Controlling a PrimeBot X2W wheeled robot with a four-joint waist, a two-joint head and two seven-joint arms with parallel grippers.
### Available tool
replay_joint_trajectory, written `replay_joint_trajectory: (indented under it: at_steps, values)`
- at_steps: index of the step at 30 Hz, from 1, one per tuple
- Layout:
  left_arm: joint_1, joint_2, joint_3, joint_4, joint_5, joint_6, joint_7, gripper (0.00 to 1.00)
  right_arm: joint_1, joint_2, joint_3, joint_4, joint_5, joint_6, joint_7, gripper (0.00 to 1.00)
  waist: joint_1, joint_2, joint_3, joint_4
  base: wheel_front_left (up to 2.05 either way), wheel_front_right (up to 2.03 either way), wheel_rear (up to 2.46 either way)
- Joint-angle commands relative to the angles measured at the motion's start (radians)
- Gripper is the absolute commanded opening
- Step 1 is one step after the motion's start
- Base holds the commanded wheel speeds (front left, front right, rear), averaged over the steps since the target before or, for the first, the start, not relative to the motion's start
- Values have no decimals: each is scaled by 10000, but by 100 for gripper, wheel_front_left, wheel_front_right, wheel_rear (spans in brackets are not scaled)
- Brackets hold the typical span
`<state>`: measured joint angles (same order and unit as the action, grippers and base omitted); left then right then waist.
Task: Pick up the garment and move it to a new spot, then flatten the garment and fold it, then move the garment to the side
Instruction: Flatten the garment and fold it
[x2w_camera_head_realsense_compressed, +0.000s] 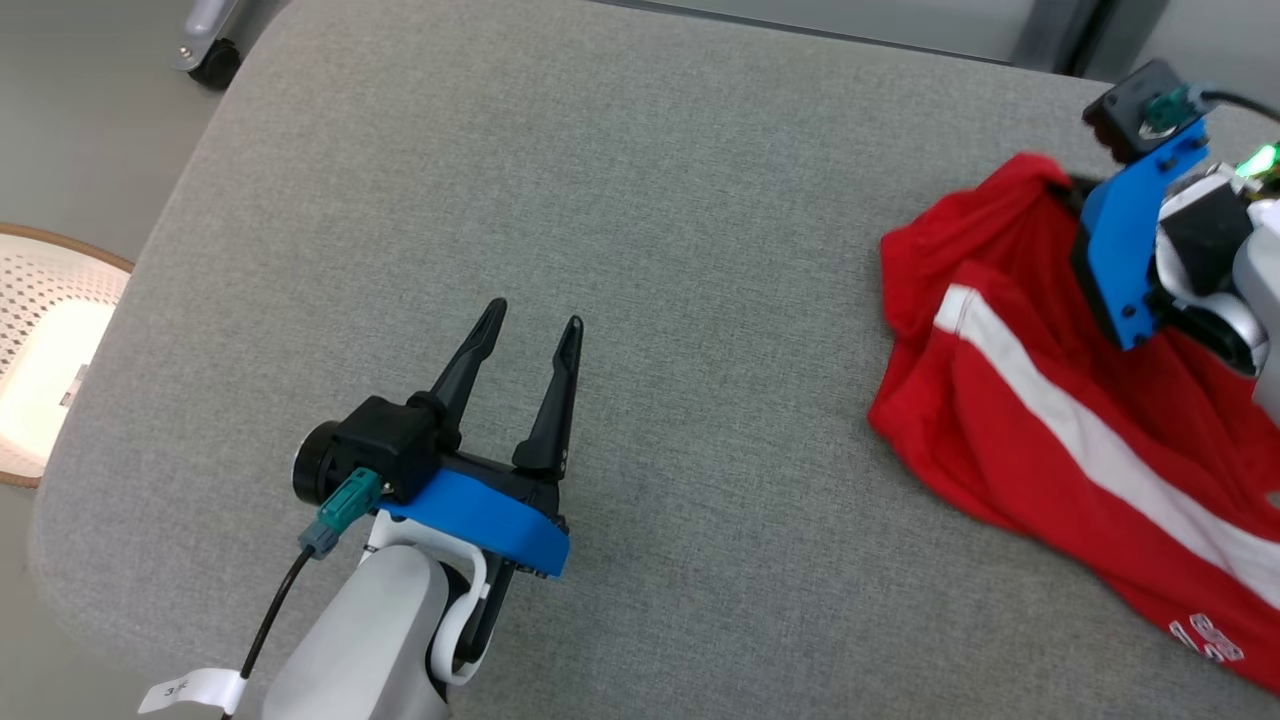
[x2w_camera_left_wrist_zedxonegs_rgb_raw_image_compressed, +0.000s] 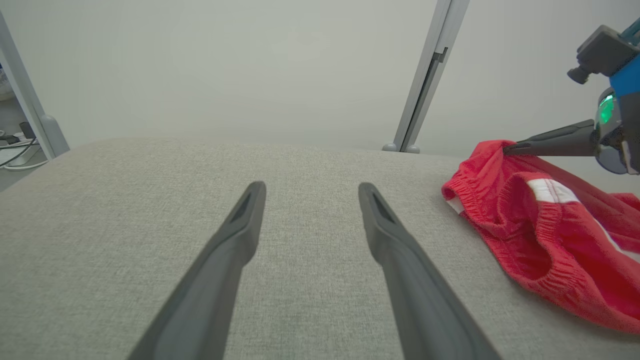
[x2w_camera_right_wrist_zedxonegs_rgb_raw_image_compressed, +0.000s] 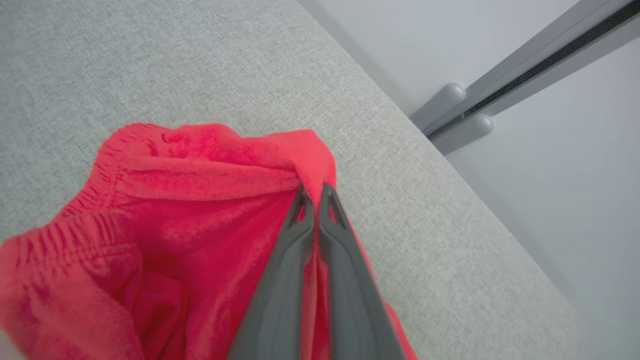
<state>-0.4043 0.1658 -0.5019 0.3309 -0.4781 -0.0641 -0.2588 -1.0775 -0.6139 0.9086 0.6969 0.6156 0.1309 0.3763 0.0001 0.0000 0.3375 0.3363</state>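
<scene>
The garment (x2w_camera_head_realsense_compressed: 1040, 440) is a pair of red shorts with a white side stripe, lying crumpled at the right side of the grey padded table (x2w_camera_head_realsense_compressed: 640, 200). In the right wrist view my right gripper (x2w_camera_right_wrist_zedxonegs_rgb_raw_image_compressed: 314, 192) is shut on a fold of the garment's (x2w_camera_right_wrist_zedxonegs_rgb_raw_image_compressed: 200, 200) smooth cloth, red cloth pinched between the tips. From the left wrist view the garment (x2w_camera_left_wrist_zedxonegs_rgb_raw_image_compressed: 540, 225) shows at the right, with the right gripper's dark fingers (x2w_camera_left_wrist_zedxonegs_rgb_raw_image_compressed: 550, 140) meeting its upper edge. My left gripper (x2w_camera_head_realsense_compressed: 535, 330) hovers open over bare fabric at the table's centre-left, well apart from the garment, nothing between its fingers (x2w_camera_left_wrist_zedxonegs_rgb_raw_image_compressed: 235, 235).
A woven white basket (x2w_camera_head_realsense_compressed: 45, 330) stands on the floor off the table's left edge. A wheeled grey stand (x2w_camera_head_realsense_compressed: 205, 40) is at the far left corner. A grey metal post (x2w_camera_left_wrist_zedxonegs_rgb_raw_image_compressed: 425, 80) rises behind the table's far edge.
</scene>
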Motion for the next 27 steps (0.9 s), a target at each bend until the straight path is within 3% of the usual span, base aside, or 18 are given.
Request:
replay_joint_trajectory:
  at_steps: [1,6,7,8,16,23,27]
  values:
    - [-178,-14,-15,21,51,-58,-71,100,-255,53,-46,168,-147,-2,-205,0,-1,0,4,50,0,0,0]
    - [-268,-107,-51,68,134,-141,-71,100,-859,286,-256,1003,-819,-2,-1225,0,-1,0,-4,181,0,0,0]
    - [-285,-119,-48,80,148,-149,-72,100,-923,361,-264,1134,-985,-2,-1511,37,-1,0,-10,186,0,0,0]
    - [-290,-119,-36,93,146,-135,-73,100,-902,484,-319,1274,-1025,-2,-1749,100,-1,0,-27,173,0,0,0]
    - [4,27,82,286,185,-124,-69,100,27,1231,-791,1958,-423,-1,-2985,100,-1,0,-667,-385,0,0,0]
    - [557,335,351,425,38,88,-69,100,1990,1477,-2008,1056,81,-2,-5347,100,-1,0,-1512,-1424,0,0,0]
    - [1029,610,661,370,-162,285,-69,100,3431,1738,-3389,387,-270,-2,-6216,100,-1,0,-1881,-2151,0,0,0]
